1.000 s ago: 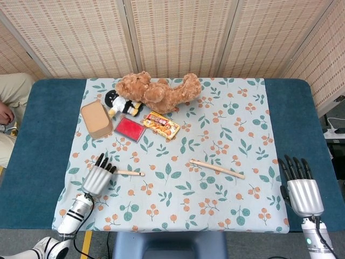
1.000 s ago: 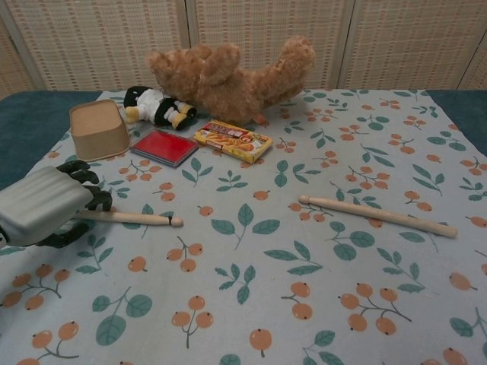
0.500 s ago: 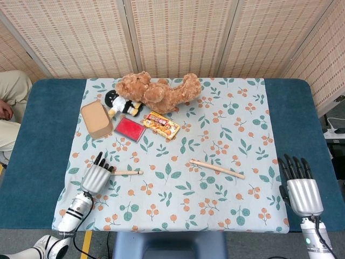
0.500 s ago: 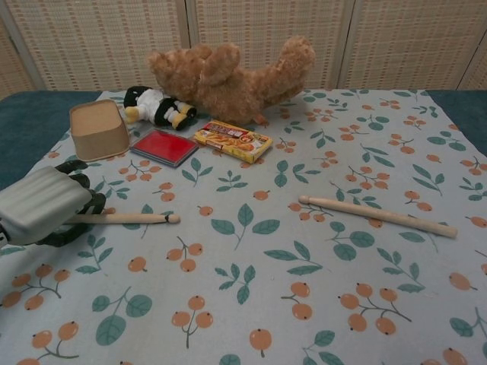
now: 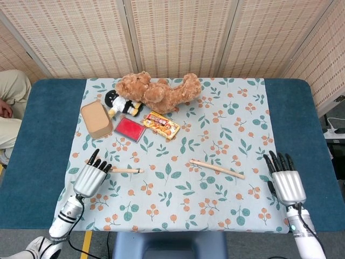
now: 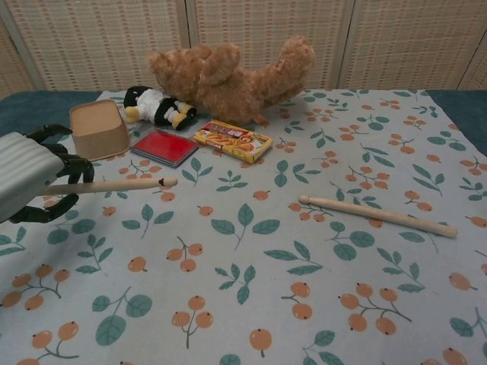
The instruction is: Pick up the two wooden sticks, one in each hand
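Progress stands at roughly half, by my judgement. My left hand (image 6: 30,179) grips the first wooden stick (image 6: 122,185), fingers curled around its handle end; in the chest view the stick juts out level toward the table's centre, and its tip appears clear of the floral tablecloth (image 6: 251,304), so I rate it as lifted, though only slightly. The head view shows the same hand (image 5: 89,177) at the cloth's left side with the stick projecting from it.

The second wooden stick (image 5: 216,169) lies flat on the cloth right of centre, untouched, slanting from upper left to lower right. My right hand (image 5: 285,182) sits near the cloth's right edge, well apart from that stick, fingers extended and spread, holding nothing. It does not appear in the chest view.

Outstanding: bring the right hand over to the second stick, close around it and raise it, while the left keeps its hold.

Other items noted toward the back of the cloth, none involved: teddy bear (image 5: 159,90), small doll (image 5: 123,103), tan box (image 5: 96,119), red pad (image 5: 129,128), snack packet (image 5: 161,124)
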Controlling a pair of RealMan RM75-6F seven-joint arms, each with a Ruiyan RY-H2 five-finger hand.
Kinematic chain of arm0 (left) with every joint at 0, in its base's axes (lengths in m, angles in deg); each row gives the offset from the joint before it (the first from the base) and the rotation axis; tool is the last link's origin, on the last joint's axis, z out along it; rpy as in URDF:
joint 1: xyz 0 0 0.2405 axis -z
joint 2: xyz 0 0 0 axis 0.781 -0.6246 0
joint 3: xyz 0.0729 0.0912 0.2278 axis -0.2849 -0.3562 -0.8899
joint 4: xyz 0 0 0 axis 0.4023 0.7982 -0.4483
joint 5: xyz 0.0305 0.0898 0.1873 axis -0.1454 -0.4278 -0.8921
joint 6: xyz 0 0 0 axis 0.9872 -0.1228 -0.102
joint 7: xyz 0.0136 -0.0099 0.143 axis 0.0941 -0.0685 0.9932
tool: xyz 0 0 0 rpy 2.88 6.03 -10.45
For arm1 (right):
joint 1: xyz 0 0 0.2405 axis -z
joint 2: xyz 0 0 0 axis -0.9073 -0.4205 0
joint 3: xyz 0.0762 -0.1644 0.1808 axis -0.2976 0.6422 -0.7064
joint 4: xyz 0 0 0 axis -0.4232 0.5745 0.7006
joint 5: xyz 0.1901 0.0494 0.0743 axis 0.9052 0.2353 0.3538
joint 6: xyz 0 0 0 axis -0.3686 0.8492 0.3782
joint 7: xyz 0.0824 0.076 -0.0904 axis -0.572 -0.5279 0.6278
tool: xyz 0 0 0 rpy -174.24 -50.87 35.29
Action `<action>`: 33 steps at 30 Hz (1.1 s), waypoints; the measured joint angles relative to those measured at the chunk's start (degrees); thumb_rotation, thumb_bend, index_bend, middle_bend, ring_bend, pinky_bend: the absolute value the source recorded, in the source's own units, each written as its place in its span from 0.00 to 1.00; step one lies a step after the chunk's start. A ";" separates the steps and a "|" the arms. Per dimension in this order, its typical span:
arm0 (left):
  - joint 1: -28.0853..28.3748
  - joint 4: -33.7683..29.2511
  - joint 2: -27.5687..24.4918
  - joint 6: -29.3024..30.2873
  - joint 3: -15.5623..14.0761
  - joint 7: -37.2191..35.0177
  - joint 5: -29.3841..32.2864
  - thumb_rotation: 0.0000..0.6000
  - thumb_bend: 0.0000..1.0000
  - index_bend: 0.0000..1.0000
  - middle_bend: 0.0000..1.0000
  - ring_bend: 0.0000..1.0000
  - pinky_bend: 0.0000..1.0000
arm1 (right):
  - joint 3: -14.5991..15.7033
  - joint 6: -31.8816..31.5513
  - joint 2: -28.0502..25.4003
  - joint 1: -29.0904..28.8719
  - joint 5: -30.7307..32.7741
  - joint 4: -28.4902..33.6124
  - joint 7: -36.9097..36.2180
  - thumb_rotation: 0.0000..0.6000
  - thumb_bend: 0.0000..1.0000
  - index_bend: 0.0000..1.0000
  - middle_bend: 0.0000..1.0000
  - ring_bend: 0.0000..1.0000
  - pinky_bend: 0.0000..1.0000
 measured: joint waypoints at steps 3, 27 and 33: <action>-1.47 -1.70 -1.81 3.34 -0.51 -0.93 -1.00 1.00 0.48 0.80 0.84 0.46 0.17 | -0.91 4.02 2.63 -3.20 3.07 -0.12 2.82 1.00 0.35 0.00 0.02 0.00 0.00; -3.52 1.73 -3.42 2.85 1.26 -8.16 1.74 1.00 0.48 0.81 0.84 0.46 0.17 | -0.94 6.91 20.50 -14.28 19.95 -8.41 24.32 1.00 0.35 0.31 0.31 0.06 0.00; -3.52 2.19 -3.16 2.88 1.28 -8.05 1.69 1.00 0.48 0.81 0.84 0.47 0.17 | -0.45 6.26 21.28 -14.84 21.54 -9.01 25.82 1.00 0.35 0.35 0.34 0.10 0.00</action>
